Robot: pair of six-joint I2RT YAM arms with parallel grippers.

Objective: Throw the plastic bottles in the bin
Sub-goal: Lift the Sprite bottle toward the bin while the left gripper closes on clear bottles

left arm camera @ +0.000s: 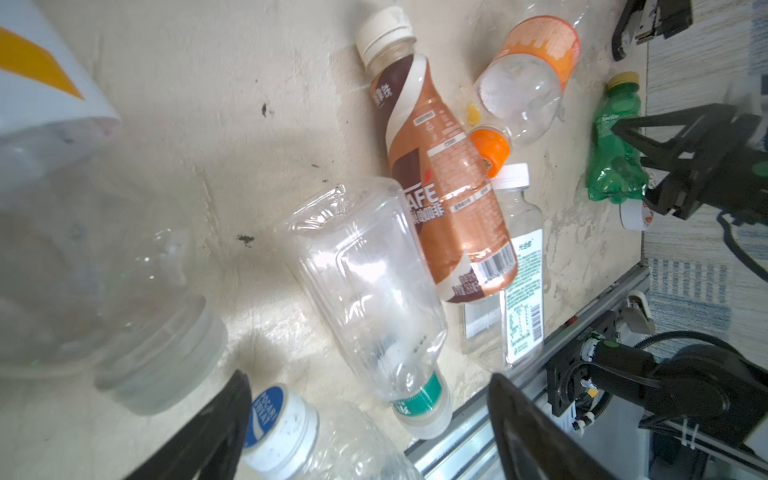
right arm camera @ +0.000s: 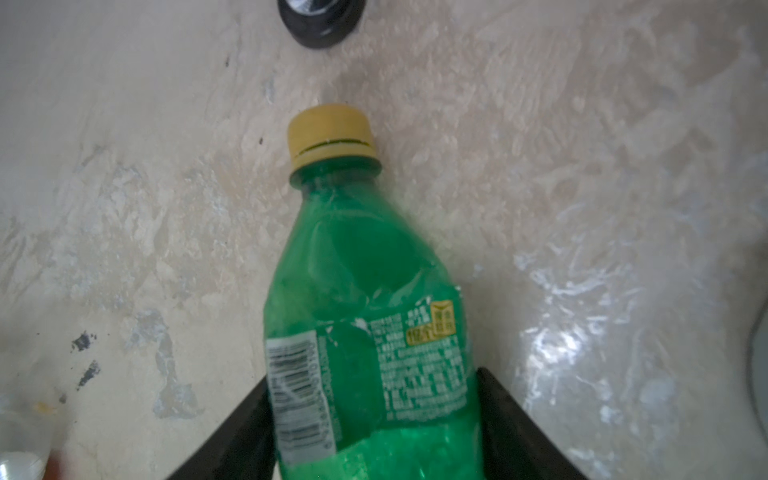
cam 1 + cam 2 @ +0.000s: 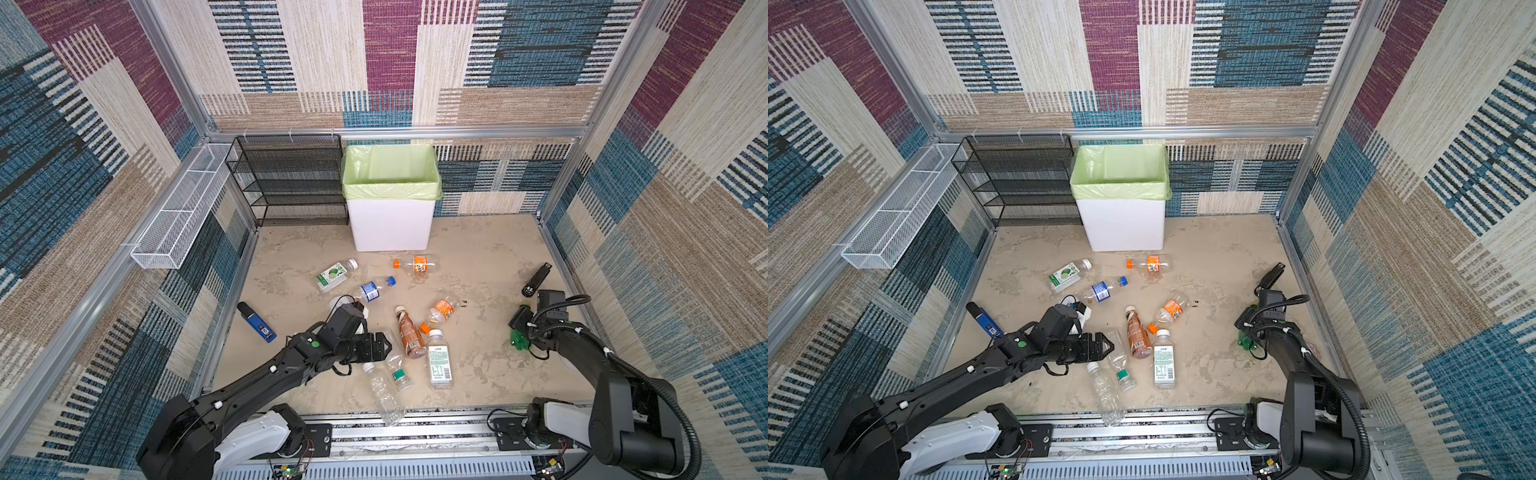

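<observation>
The bin (image 3: 390, 224) is white with a light green liner and stands at the back wall. Several plastic bottles lie on the floor in front of it, among them a brown one (image 3: 409, 332), a white-labelled one (image 3: 439, 359) and a crushed clear one (image 1: 374, 291). My left gripper (image 3: 384, 345) hangs open over the clear ones; a blue-and-white cap (image 1: 278, 424) sits between its fingers, untouched. At the right, my right gripper (image 2: 372, 378) is shut on the green bottle (image 2: 365, 291), both fingers pressed to its sides. That bottle (image 3: 519, 338) lies low at the floor.
A black mesh rack (image 3: 286, 183) and a white wire basket (image 3: 183, 208) line the back left. A blue-and-black device (image 3: 257, 322) lies by the left wall, a black stick gadget (image 3: 536, 280) near the right wall. The metal rail (image 3: 415, 432) bounds the front.
</observation>
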